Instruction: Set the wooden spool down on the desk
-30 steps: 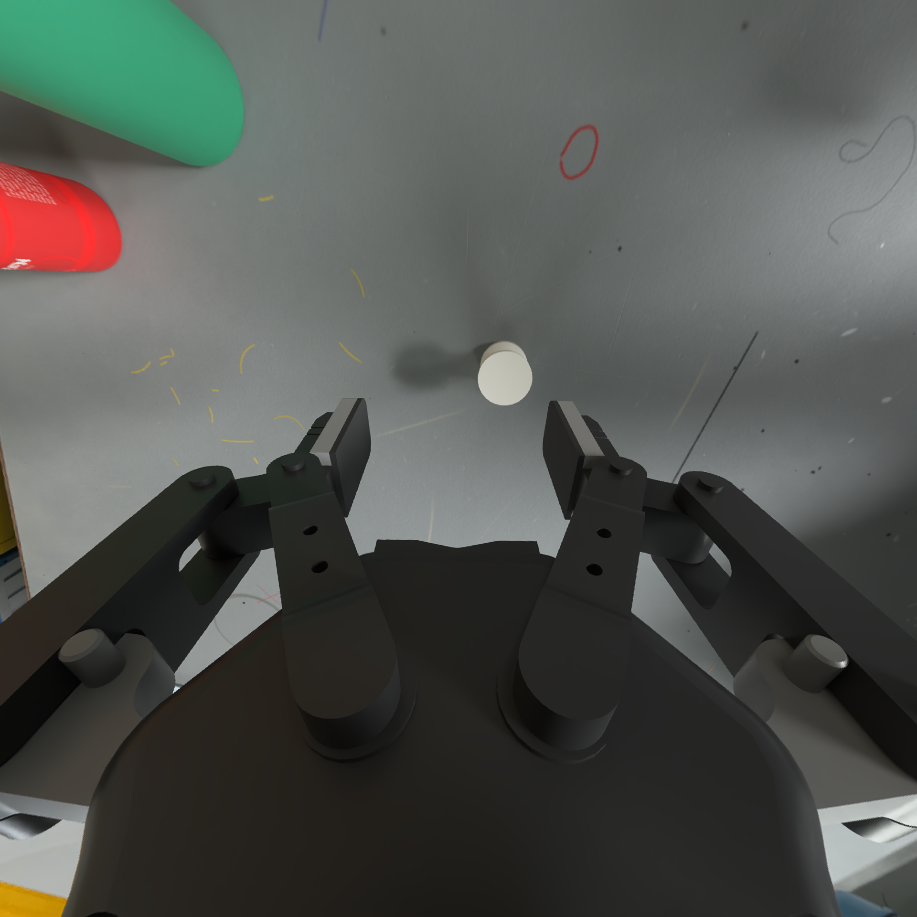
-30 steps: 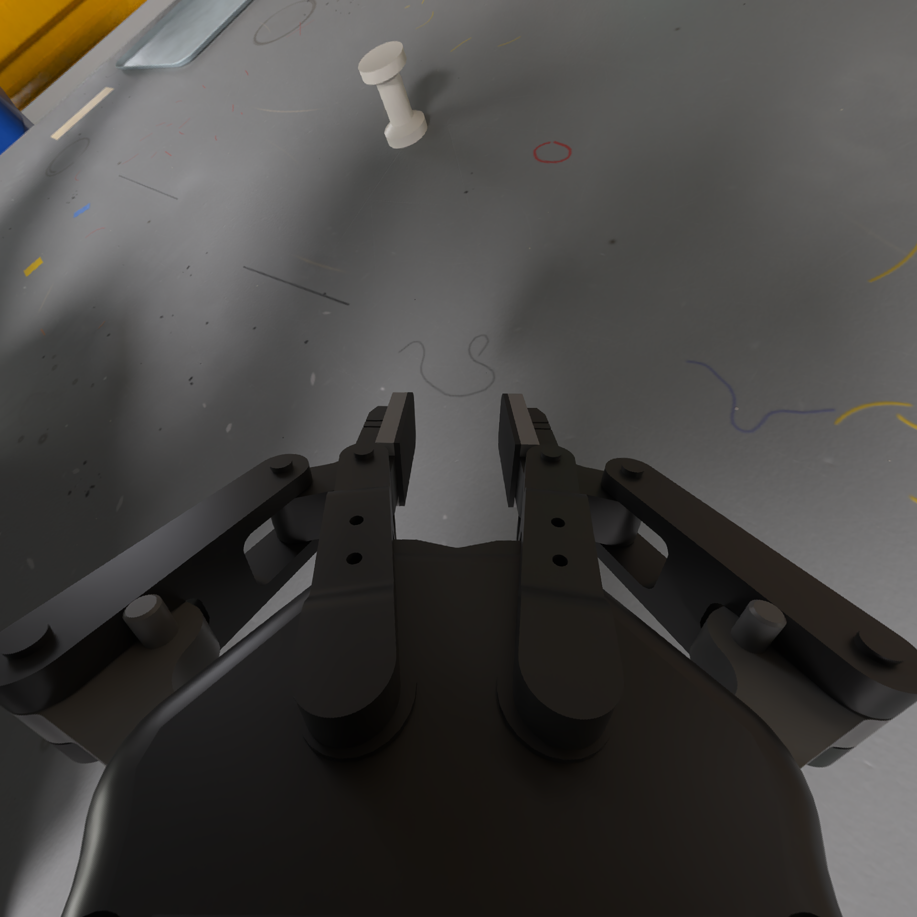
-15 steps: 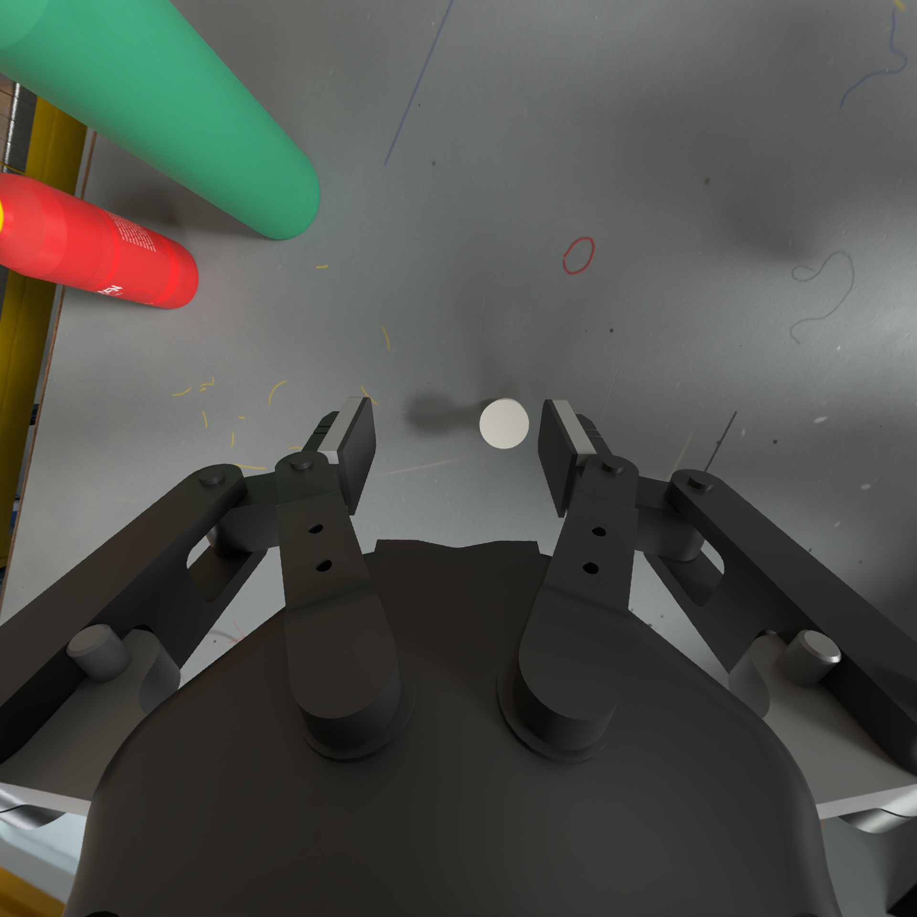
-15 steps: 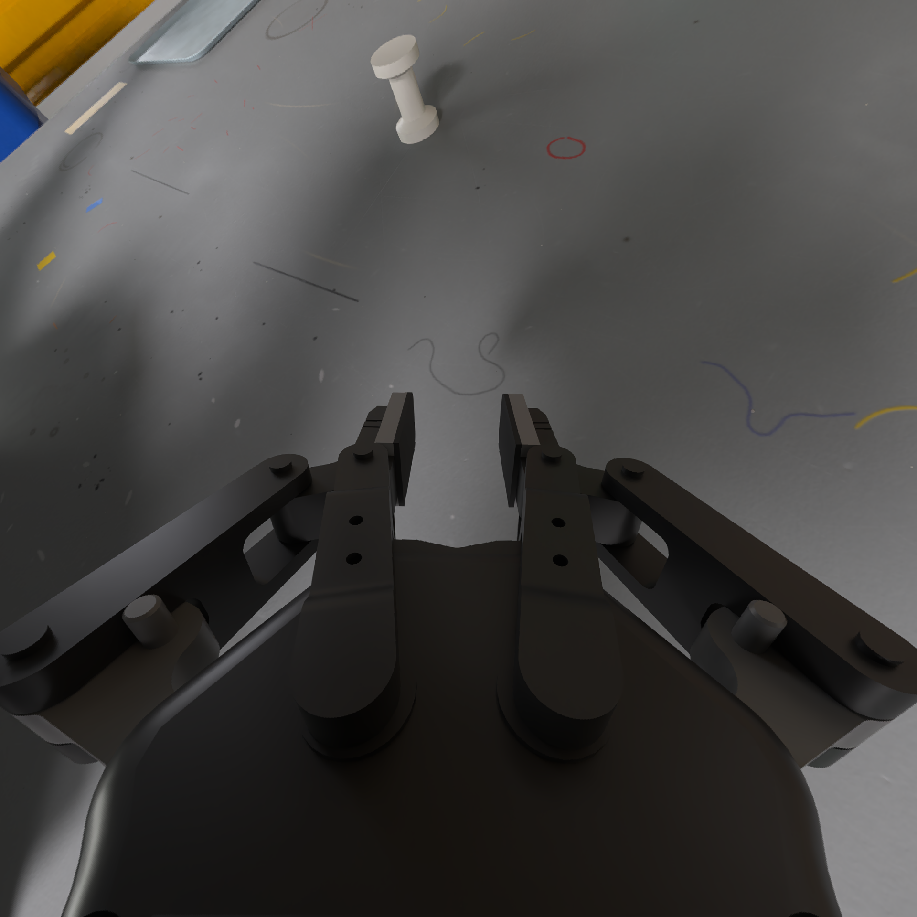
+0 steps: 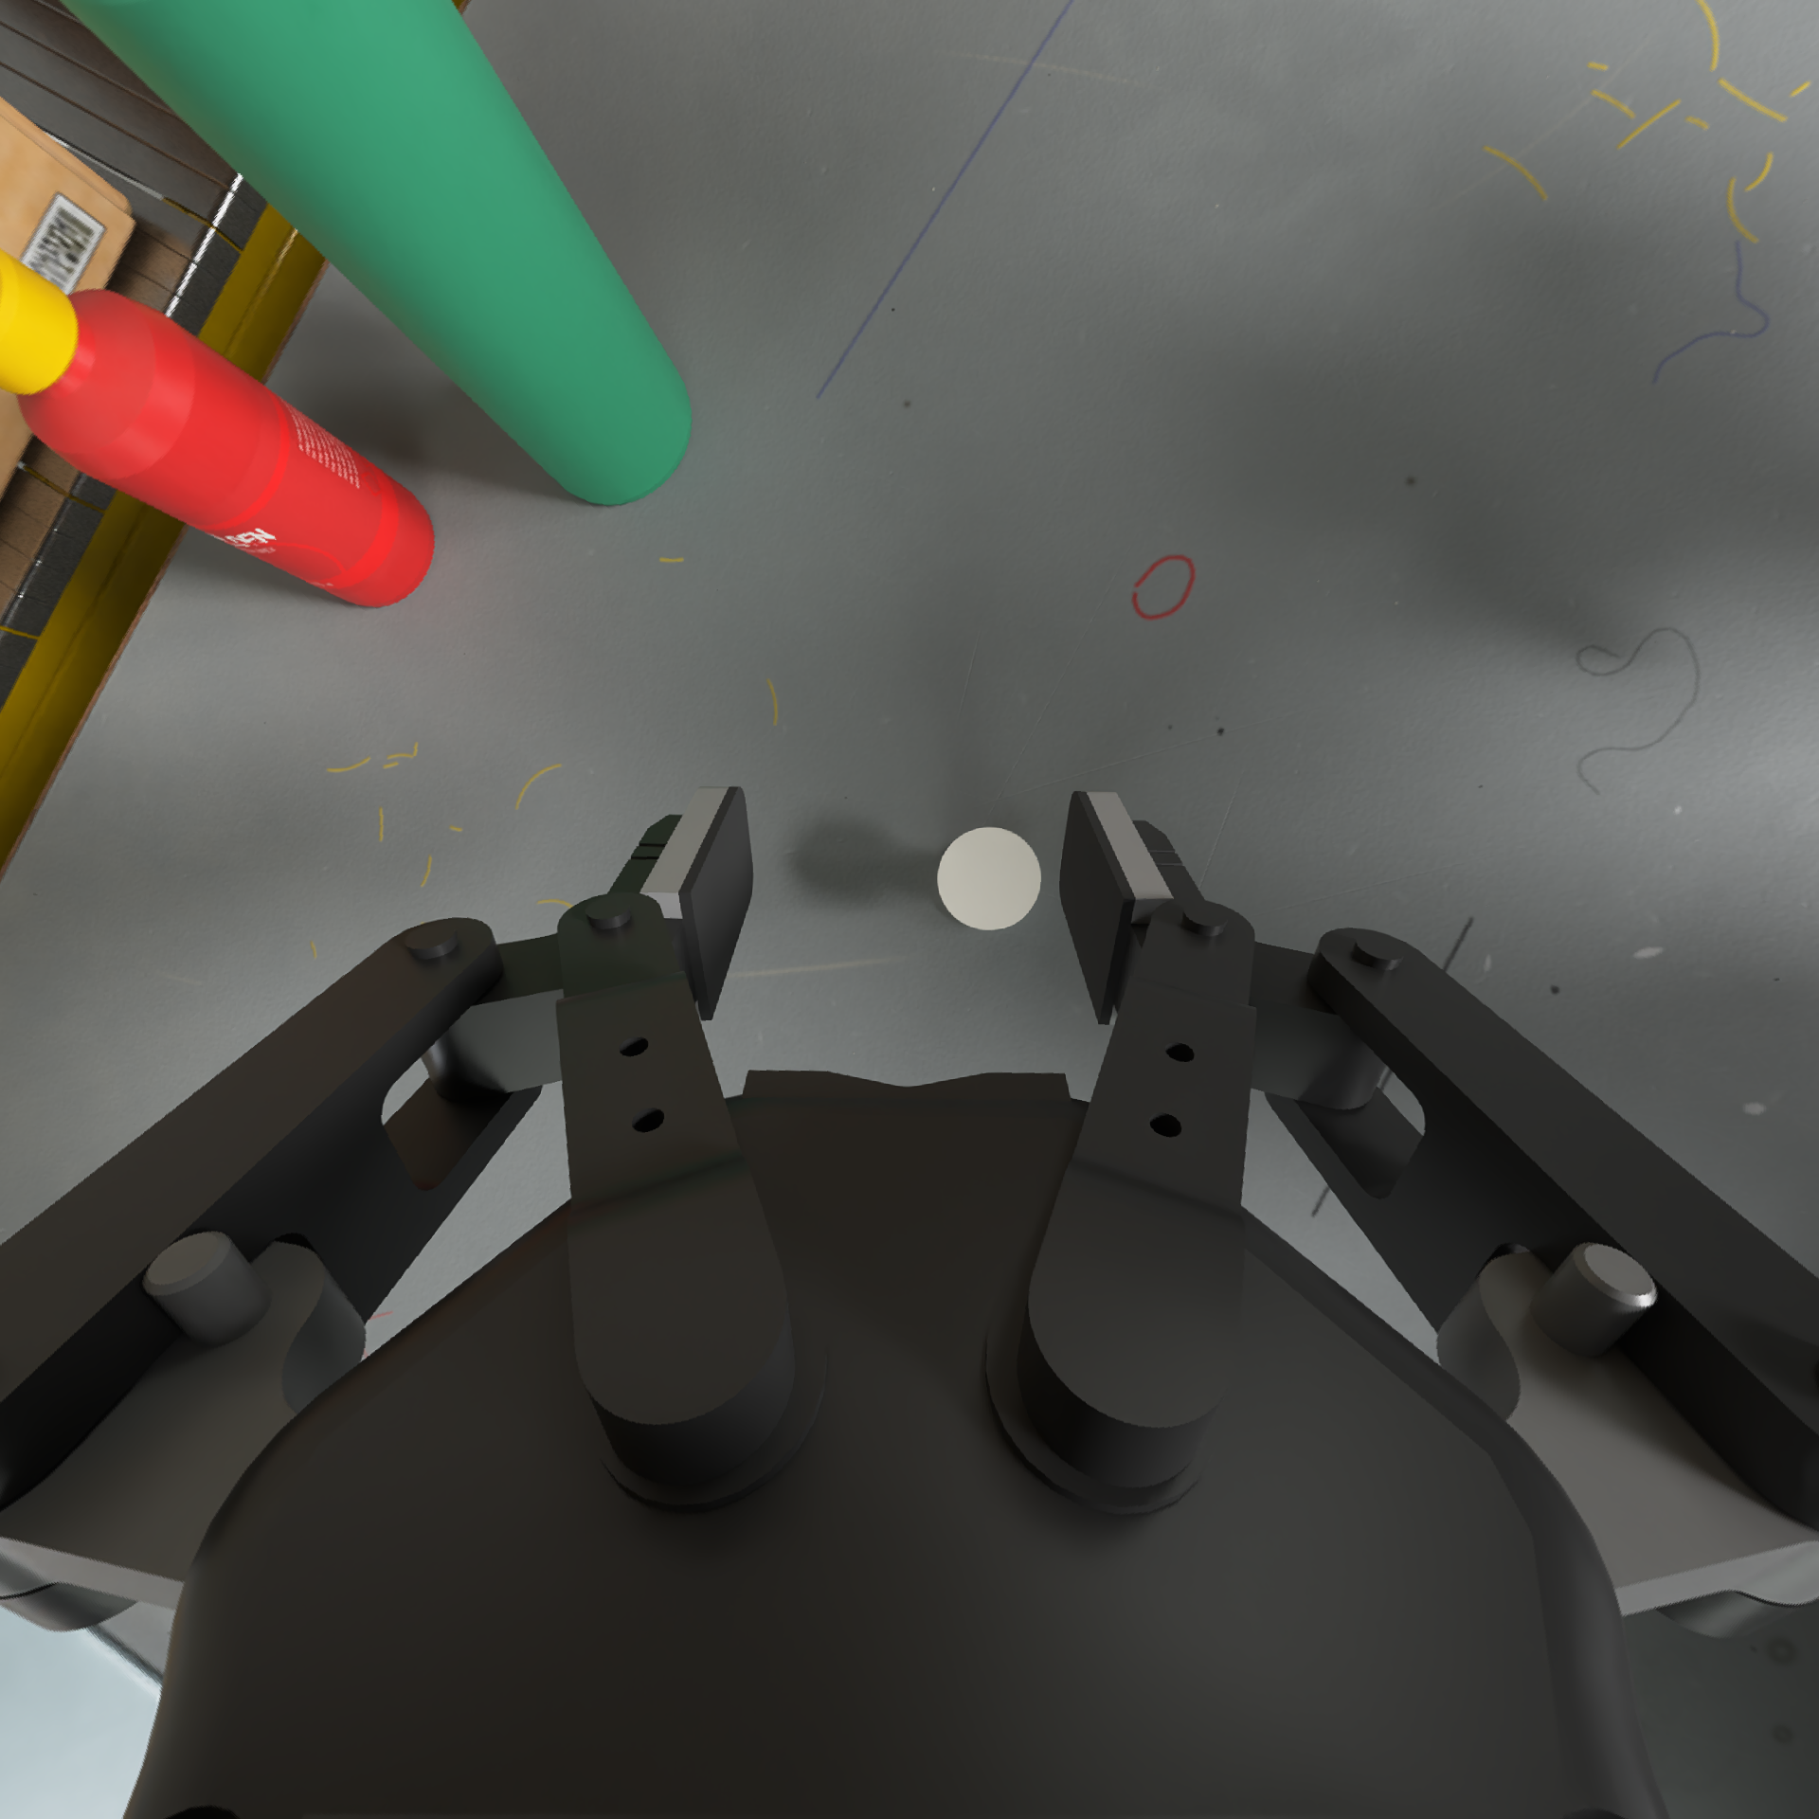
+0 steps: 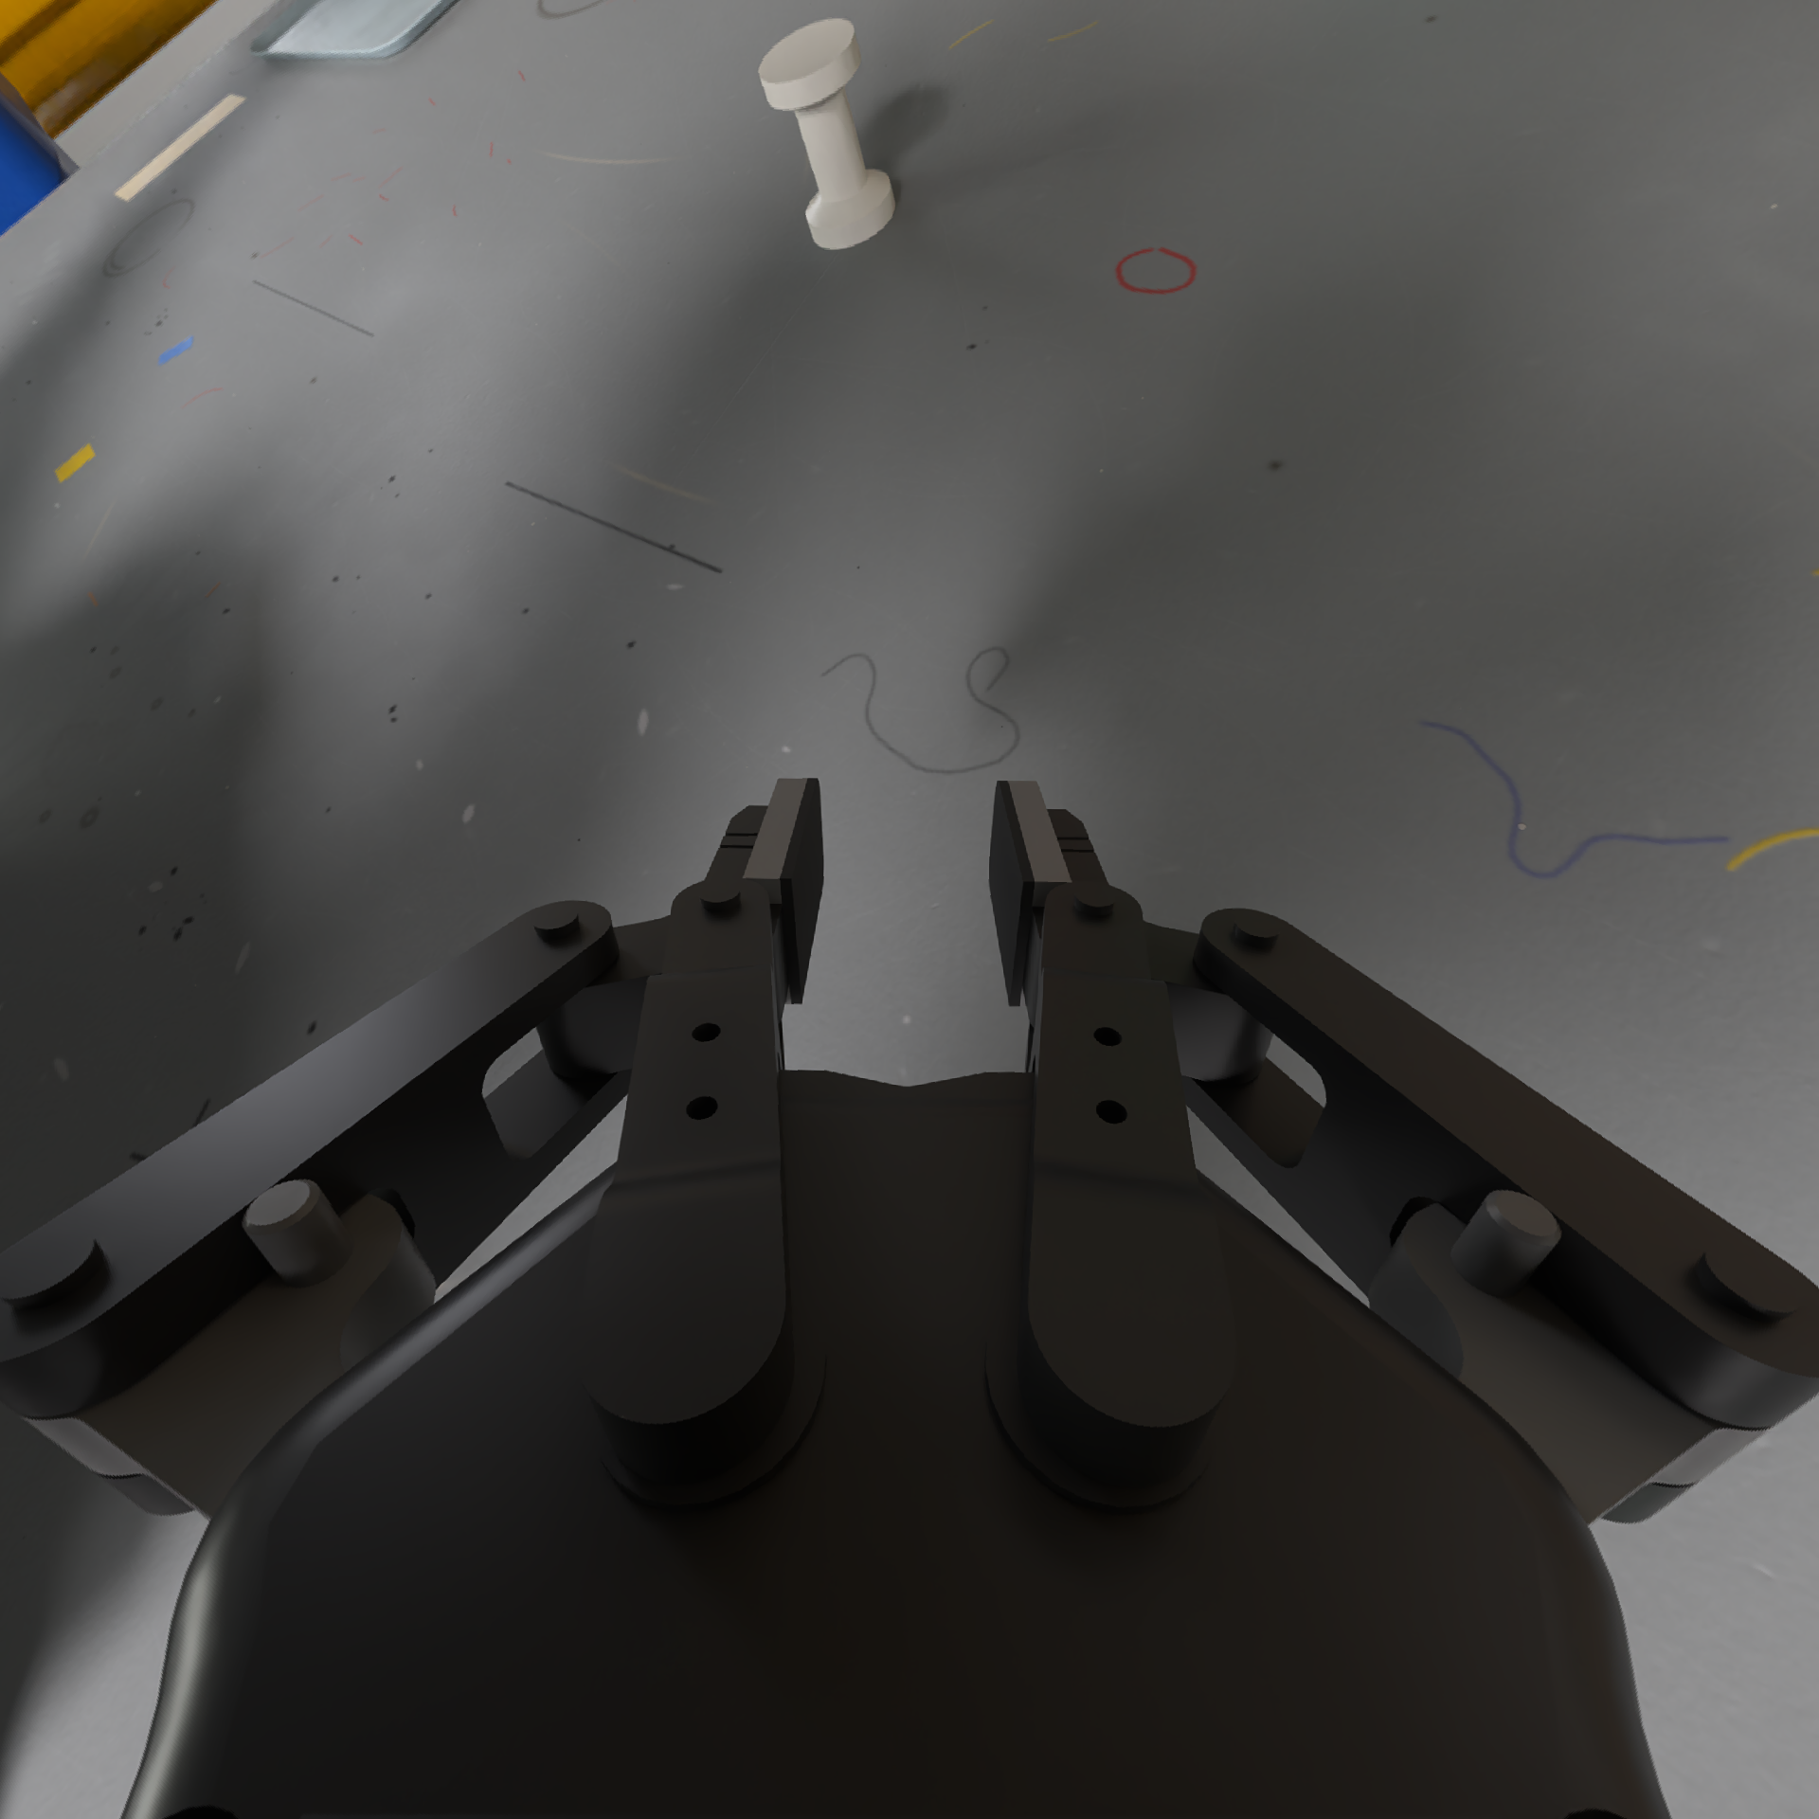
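Note:
The pale wooden spool (image 5: 988,879) stands upright on the grey desk (image 5: 1280,413). I see it from straight above as a round disc. My left gripper (image 5: 906,837) is open and empty, hanging well above the spool, which shows just inside the right finger (image 5: 1102,886). In the right wrist view the spool (image 6: 830,138) stands alone at the far side of the desk (image 6: 1280,591), with its shadow behind it. My right gripper (image 6: 906,817) is open with a narrower gap, empty, above bare desk and far from the spool.
A green cylinder (image 5: 472,226) and a red bottle with a yellow cap (image 5: 226,453) stand at the left rear of the desk. A yellow rail (image 5: 118,610) marks the left edge. A metal tray (image 6: 354,25) and a blue object (image 6: 25,157) lie far left.
My left gripper has shifted across above the spool, which looks about the same size and stays put. More of the green cylinder and red bottle shows. The right gripper has drifted slightly.

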Tool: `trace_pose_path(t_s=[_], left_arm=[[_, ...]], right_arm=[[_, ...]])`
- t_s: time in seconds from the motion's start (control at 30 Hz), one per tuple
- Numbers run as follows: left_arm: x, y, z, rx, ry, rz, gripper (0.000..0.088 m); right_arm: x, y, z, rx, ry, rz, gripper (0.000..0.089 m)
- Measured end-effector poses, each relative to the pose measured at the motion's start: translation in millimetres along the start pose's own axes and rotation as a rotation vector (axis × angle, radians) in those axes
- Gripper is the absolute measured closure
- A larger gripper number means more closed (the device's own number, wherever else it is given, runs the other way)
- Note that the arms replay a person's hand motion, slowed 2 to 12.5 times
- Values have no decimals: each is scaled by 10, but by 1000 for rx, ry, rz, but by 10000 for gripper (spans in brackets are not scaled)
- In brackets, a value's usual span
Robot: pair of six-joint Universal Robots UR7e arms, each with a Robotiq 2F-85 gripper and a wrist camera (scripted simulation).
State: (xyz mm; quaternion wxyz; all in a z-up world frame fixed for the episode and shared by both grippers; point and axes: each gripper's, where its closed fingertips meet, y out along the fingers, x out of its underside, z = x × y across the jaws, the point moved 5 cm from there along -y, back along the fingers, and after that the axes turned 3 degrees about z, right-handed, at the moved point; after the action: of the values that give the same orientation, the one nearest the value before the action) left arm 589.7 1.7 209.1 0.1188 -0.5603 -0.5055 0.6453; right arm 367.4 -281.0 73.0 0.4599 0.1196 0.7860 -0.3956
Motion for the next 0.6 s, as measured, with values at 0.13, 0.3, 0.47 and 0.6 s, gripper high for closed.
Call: trace_pose_path(t_s=[0.13, 0.3, 0.47, 0.6], left_arm=[[137, 47, 3, -16, 4, 23, 311], [318, 136, 17, -20, 27, 36, 290], [484, 239, 22, -22, 62, 51, 282], [602, 326, 22, -21, 97, 63, 280]], right_arm=[[7, 8, -13, -2, -11, -7, 582], [11, 16, -30, -4, -25, -12, 582], [7, 23, -52, -8, -36, -12, 582], [1, 29, -75, -16, -38, -10, 584]])
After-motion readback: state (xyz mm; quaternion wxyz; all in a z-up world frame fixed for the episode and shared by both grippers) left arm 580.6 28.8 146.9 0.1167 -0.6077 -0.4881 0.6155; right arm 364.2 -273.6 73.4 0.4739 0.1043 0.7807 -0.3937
